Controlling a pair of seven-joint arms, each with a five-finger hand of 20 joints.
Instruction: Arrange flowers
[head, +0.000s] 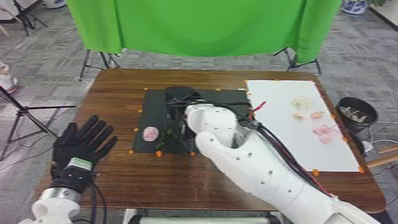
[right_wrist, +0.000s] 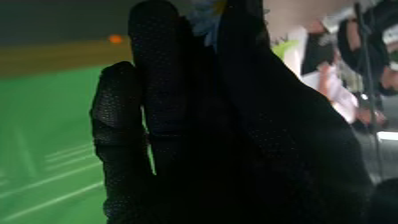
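The right hand (head: 182, 94) has a pale flower (right_wrist: 207, 22) at its tip (pinched? can't tell).

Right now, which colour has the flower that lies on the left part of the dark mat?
The flower is pink; the head view shows it best.
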